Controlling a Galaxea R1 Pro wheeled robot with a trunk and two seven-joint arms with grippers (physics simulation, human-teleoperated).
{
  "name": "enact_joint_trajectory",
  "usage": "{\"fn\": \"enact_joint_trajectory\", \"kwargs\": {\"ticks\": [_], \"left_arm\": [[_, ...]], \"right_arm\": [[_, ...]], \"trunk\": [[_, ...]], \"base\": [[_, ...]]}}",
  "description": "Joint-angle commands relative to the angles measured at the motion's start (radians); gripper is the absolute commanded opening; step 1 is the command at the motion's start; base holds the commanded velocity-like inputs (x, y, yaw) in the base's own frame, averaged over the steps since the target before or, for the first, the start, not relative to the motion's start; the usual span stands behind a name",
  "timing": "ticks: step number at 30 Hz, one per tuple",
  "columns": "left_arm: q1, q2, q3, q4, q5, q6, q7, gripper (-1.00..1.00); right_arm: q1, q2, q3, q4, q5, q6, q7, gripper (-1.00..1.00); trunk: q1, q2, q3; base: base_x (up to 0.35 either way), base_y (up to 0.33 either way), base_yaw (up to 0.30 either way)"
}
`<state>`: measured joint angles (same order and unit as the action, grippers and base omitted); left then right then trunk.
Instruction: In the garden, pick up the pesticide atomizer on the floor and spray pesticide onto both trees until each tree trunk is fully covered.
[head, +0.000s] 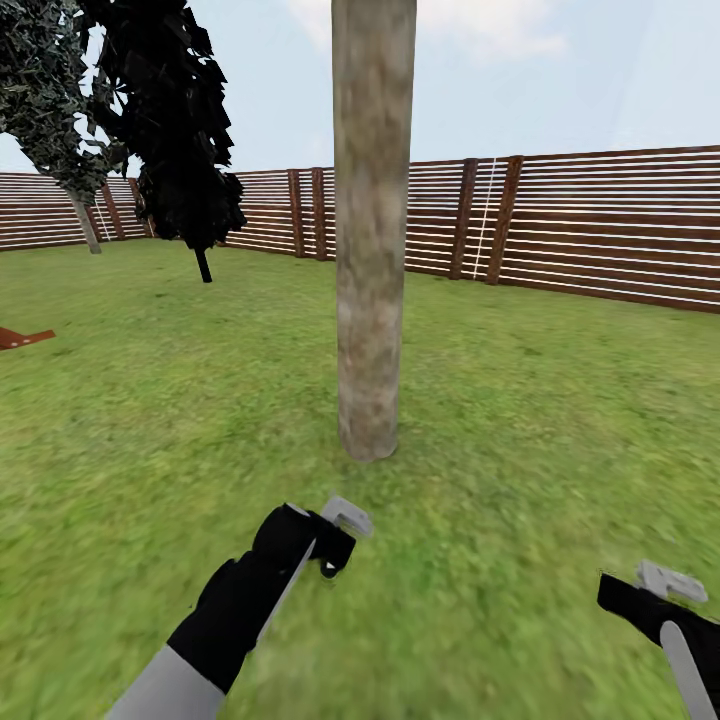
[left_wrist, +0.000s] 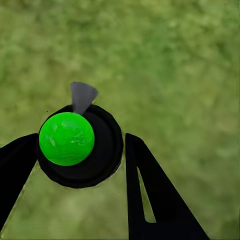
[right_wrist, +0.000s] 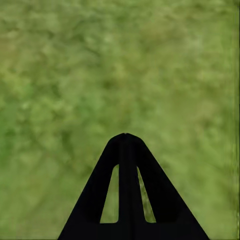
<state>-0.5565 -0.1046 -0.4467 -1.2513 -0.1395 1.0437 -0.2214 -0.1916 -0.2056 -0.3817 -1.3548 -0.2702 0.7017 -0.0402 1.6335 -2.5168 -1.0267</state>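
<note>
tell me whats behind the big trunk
Behind the trunk in the head view run the lawn and the slatted fence, with sky above. The stretch of fence and grass straight behind the trunk is covered by it.

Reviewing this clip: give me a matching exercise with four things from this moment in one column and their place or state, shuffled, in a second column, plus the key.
Things:
1. left claw
2. right claw
3. tree trunk
4. wooden fence

Place or state:
A. fingers pressed together over bare grass
B. runs along the far edge of the lawn
C. shut on the pesticide atomizer
D. stands upright just ahead of the robot

Pairs: 1-C, 2-A, 3-D, 4-B
</note>
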Motion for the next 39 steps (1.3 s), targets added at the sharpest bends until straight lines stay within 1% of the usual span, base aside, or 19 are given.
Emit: {"fn": "enact_joint_trajectory", "kwargs": {"ticks": [1, 4, 7, 8, 9, 12, 13, 14, 15, 17, 19, 22, 24, 25, 26, 28, 32, 37, 39], "left_arm": [[-0.013, -0.001, 0.0, -0.001, -0.008, 0.004, -0.007, -1.0], [-0.051, -0.002, 0.0, 0.002, -0.008, 0.004, -0.005, -1.0], [-0.106, -0.01, 0.001, 0.02, -0.006, 0.004, -0.004, -1.0], [-0.156, -0.022, 0.002, 0.071, -0.005, 0.004, -0.004, -1.0], [-0.177, -0.027, 0.002, 0.094, -0.005, 0.004, -0.004, -1.0], [-0.336, -0.045, 0.003, 0.239, -0.001, 0.004, -0.004, -1.0], [-0.409, -0.05, 0.003, 0.291, 0.011, 0.004, -0.004, -1.0], [-0.446, -0.052, 0.003, 0.313, 0.032, 0.004, -0.003, -1.0], [-0.462, -0.052, 0.003, 0.32, 0.044, 0.004, -0.002, -1.0], [-0.501, -0.054, 0.004, 0.324, 0.092, 0.004, 0.022, -1.0], [-0.516, -0.055, 0.004, 0.277, 0.138, 0.004, 0.081, -1.0], [-0.507, -0.054, 0.005, 0.157, 0.236, 0.004, 0.196, -1.0], [-0.465, -0.053, 0.005, 0.061, 0.299, -0.003, 0.293, -1.0], [-0.45, -0.052, 0.005, 0.039, 0.311, -0.013, 0.317, -1.0], [-0.419, -0.05, 0.005, -0.003, 0.331, -0.032, 0.358, -1.0], [-0.366, -0.048, 0.005, -0.071, 0.36, -0.057, 0.405, -1.0], [-0.277, -0.045, 0.005, -0.134, 0.377, -0.116, 0.435, -1.0], [-0.205, -0.041, 0.005, -0.18, 0.381, -0.196, 0.47, -1.0], [-0.17, -0.039, 0.005, -0.198, 0.381, -0.251, 0.478, -1.0]], "right_arm": [[0.012, 0.004, 0.001, 0.008, -0.009, -0.036, -0.011, -1.0], [0.037, 0.012, 0.004, 0.025, -0.009, -0.117, -0.019, -1.0], [0.097, 0.016, 0.007, 0.032, -0.01, -0.232, -0.019, -1.0], [0.114, 0.023, 0.007, 0.046, -0.01, -0.28, -0.018, -1.0], [0.12, 0.028, 0.007, 0.057, -0.01, -0.303, -0.018, -1.0], [0.138, 0.055, 0.008, 0.123, -0.009, -0.4, -0.021, -1.0], [0.141, 0.065, 0.008, 0.151, -0.009, -0.42, -0.023, -1.0], [0.143, 0.072, 0.008, 0.17, -0.009, -0.428, -0.023, -1.0], [0.144, 0.076, 0.008, 0.18, -0.009, -0.43, -0.023, -1.0], [0.158, 0.088, 0.007, 0.223, -0.009, -0.443, -0.023, -1.0], [0.167, 0.092, 0.006, 0.26, -0.009, -0.466, -0.022, -1.0], [0.172, 0.094, 0.005, 0.287, -0.009, -0.481, -0.023, -1.0], [0.173, 0.094, 0.005, 0.292, -0.009, -0.485, -0.021, -1.0], [0.173, 0.094, 0.005, 0.293, -0.009, -0.485, -0.021, -1.0], [0.173, 0.094, 0.005, 0.294, -0.009, -0.486, -0.02, -1.0], [0.173, 0.094, 0.004, 0.295, -0.009, -0.486, -0.017, -1.0], [0.173, 0.092, 0.005, 0.295, -0.008, -0.483, -0.014, -1.0], [0.173, 0.093, 0.006, 0.295, -0.006, -0.482, -0.013, -1.0], [0.173, 0.094, 0.006, 0.294, -0.006, -0.482, -0.013, -1.0]], "trunk": [[0.0, 0.0, -0.001], [0.0, 0.0, -0.001], [0.0, 0.0, -0.001], [0.0, 0.0, -0.001], [0.0, 0.0, -0.001], [0.0, 0.0, -0.001], [0.0, 0.0, -0.001], [0.0, 0.0, -0.001], [0.0, 0.0, -0.001], [0.0, 0.0, -0.001], [0.0, 0.0, -0.001], [0.0, 0.0, -0.001], [0.0, 0.0, -0.001], [0.0, 0.0, -0.001], [0.0, 0.0, -0.001], [0.0, 0.0, -0.001], [0.0, 0.0, -0.001], [0.0, 0.0, -0.001], [0.0, 0.0, -0.001]], "base": [[0.0, 0.0, 0.0], [0.0, 0.0, 0.0], [0.0, 0.0, 0.0], [0.0, 0.0, 0.0], [0.0, 0.0, 0.0], [0.0, 0.0, 0.0], [0.0, 0.0, 0.0], [0.0, 0.0, 0.0], [0.0, 0.0, 0.0], [0.0, 0.0, 0.0], [0.0, 0.0, 0.0], [0.0, 0.0, 0.0], [0.0, 0.0, 0.0], [0.0, 0.0, 0.0], [0.0, 0.0, 0.0], [0.0, 0.0, 0.0], [0.0, 0.0, -0.002], [0.0, 0.0, -0.158], [0.0, 0.0, -0.138]]}}
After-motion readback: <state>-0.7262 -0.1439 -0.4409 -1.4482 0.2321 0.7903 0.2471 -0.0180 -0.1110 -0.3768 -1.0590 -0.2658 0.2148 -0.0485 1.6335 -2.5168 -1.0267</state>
